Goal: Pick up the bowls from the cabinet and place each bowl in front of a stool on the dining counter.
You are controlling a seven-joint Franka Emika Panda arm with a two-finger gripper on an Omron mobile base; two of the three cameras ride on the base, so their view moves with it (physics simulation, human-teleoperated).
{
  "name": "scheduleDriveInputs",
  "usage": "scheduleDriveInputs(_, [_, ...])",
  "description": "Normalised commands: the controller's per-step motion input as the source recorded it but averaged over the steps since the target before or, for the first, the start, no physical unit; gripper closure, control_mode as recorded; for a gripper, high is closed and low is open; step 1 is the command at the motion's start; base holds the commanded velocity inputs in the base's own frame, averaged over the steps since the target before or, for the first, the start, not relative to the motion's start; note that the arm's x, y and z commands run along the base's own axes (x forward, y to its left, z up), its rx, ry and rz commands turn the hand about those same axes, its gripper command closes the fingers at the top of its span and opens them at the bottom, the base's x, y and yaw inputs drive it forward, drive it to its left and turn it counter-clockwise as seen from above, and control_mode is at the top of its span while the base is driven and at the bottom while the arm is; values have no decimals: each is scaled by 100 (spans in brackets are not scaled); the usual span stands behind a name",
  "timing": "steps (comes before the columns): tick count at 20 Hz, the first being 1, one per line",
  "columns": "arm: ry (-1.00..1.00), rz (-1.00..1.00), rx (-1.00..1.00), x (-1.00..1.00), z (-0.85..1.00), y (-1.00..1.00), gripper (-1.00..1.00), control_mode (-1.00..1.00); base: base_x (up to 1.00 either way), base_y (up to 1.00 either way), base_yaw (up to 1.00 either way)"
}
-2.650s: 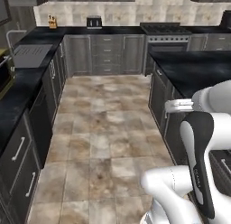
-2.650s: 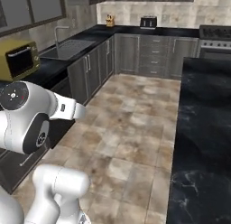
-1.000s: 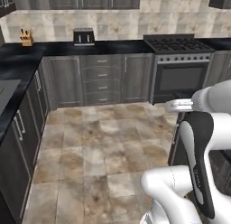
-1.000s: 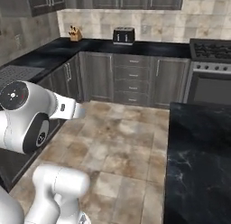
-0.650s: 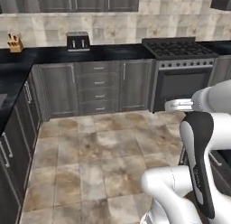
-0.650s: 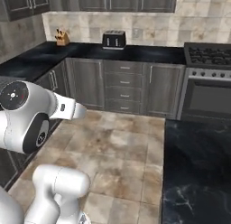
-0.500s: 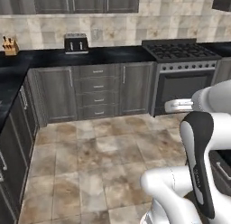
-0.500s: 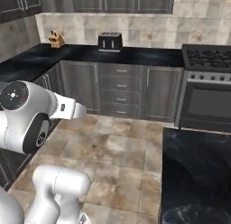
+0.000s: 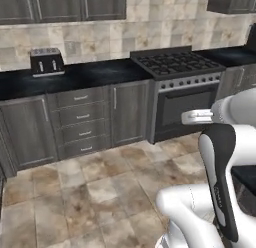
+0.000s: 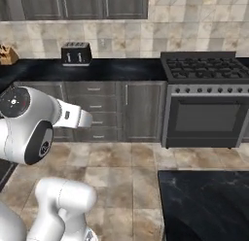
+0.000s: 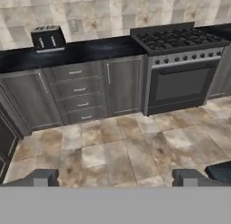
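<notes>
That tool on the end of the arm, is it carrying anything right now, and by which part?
Nothing is held. The tool is open, its two fingertips wide apart, with bare tiled floor between them.

Dining counter (image 10: 204, 206), black marble slab with faint white veins, corner at lower right above tiled floor

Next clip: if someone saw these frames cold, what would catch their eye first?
Probably the stove, a gas range with dark grates and an oven door, set into the grey cabinet run along the back wall. Next, the toaster on the black worktop to the stove's left, below the beige tiled wall. Nearer the camera, a corner of the black marble dining counter juts in over the tan stone floor, and the gripper hangs open with nothing between its fingers.
</notes>
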Motion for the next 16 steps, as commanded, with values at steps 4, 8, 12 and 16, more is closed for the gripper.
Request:
scheduleDriveInputs(4, [0,0,0,0,0,0,-100,100,99,32,-45])
scheduleDriveInputs(8, [0,0,0,0,0,0,-100,100,73,47,-51])
scheduleDriveInputs(12, [0,0,0,0,0,0,-100,100,43,34,-61])
scheduleDriveInputs(16, [0,0,0,0,0,0,-100,100,49,43,-66])
